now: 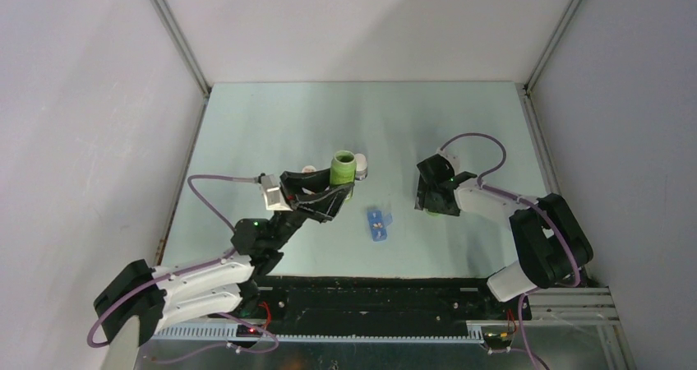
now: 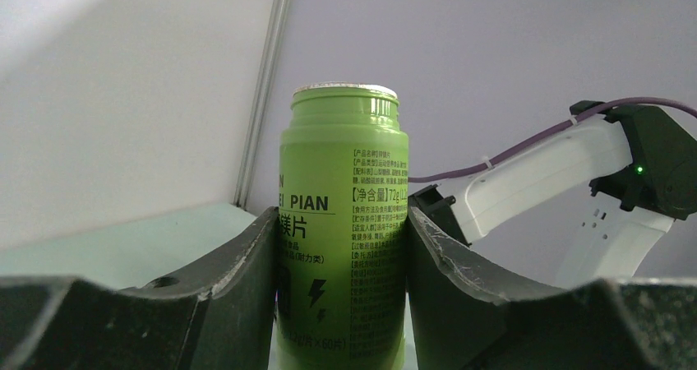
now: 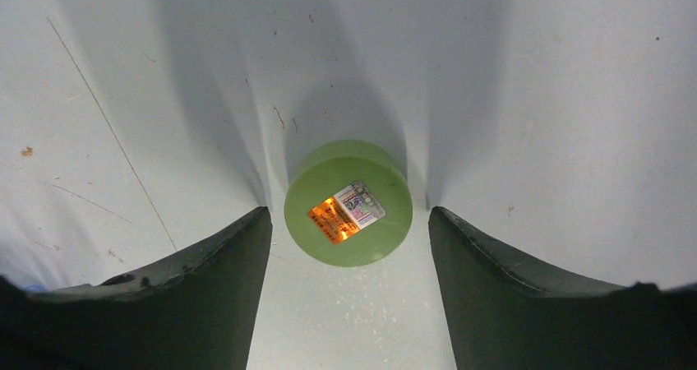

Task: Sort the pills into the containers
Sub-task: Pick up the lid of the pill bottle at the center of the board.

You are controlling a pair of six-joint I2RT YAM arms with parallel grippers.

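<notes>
Left hand [image 2: 341, 222] clenched on upright green bottle [image 2: 345, 156], frame centre; right hand [image 3: 349, 222] released, straddling the green cap [image 3: 348, 197]. Blue pill box [image 1: 379, 223] lies lower centre on the bench [image 1: 271, 123]. Likely hazard: overtilting spills contents past it.

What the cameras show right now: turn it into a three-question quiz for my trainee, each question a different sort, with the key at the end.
1. True or false: the left jaws are shut on the upright green bottle.
2. Where is the green cap? A, screwed on the bottle; B, flat on the table between the open right jaws; C, gripped by the left jaws.
3. Fill in: in the top view the blue pill box lies ____ the two arms' jaws.
Key: 1 true; 2 B; 3 between.
</notes>
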